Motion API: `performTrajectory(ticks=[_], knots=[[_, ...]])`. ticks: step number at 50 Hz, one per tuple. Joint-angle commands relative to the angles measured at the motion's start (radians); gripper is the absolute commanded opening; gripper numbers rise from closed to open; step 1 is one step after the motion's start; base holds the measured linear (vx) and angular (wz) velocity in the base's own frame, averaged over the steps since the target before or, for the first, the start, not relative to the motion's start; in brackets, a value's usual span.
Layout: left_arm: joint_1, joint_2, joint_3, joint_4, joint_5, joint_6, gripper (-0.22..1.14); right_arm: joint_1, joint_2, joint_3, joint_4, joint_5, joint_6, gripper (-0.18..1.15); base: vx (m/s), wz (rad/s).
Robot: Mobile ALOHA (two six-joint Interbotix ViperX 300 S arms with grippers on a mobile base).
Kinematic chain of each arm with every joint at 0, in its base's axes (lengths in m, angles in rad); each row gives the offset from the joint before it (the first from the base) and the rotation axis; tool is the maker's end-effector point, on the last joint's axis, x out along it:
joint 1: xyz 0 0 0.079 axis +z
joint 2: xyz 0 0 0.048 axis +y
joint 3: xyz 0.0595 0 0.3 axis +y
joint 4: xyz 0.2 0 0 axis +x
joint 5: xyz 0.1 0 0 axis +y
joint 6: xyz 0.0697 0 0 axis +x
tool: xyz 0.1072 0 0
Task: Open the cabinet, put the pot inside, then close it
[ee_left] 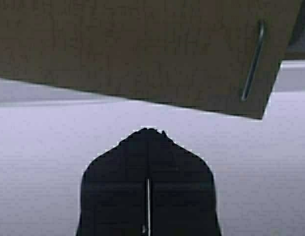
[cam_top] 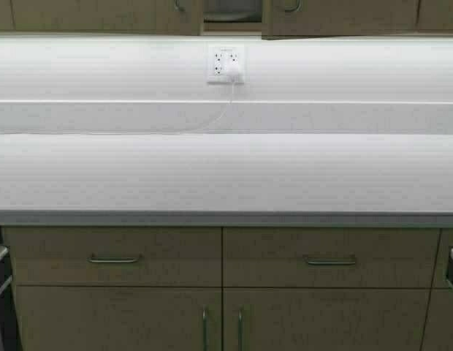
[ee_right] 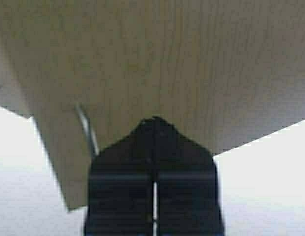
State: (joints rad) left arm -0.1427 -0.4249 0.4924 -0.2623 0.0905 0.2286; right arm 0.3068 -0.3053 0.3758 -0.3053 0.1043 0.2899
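The cabinet's two beige doors [cam_top: 179, 16] [cam_top: 336, 16] run along the top edge of the high view, with a gap between them. A rounded grey shape [cam_top: 232, 11] shows in that gap; I cannot tell whether it is the pot. Neither gripper appears in the high view. In the left wrist view my left gripper [ee_left: 148, 130] is shut, a little short of a door [ee_left: 142, 49] with a slim metal handle [ee_left: 253, 61]. In the right wrist view my right gripper [ee_right: 153, 119] is shut, its tip at a door face [ee_right: 182, 64] beside the handle [ee_right: 87, 129].
A long white counter [cam_top: 226, 172] lies below the cabinet, with a white backsplash and an outlet [cam_top: 226, 64] with a plug and cord. Beige drawers with bar pulls [cam_top: 114, 259] [cam_top: 330, 261] and lower doors sit under the counter's grey edge.
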Motion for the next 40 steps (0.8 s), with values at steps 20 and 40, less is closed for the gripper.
performTrajectory(ticks=[20, 40], knots=[[-0.172, 0.308, -0.341, 0.005, -0.012, 0.006, 0.04, 0.017, -0.196, 0.143, 0.008, 0.008, -0.002, 0.07, 0.05, 0.11], [-0.199, 0.15, -0.152, 0.005, -0.023, 0.005, 0.03, 0.038, -0.219, 0.176, 0.011, 0.021, 0.006, 0.07, 0.11, 0.05]])
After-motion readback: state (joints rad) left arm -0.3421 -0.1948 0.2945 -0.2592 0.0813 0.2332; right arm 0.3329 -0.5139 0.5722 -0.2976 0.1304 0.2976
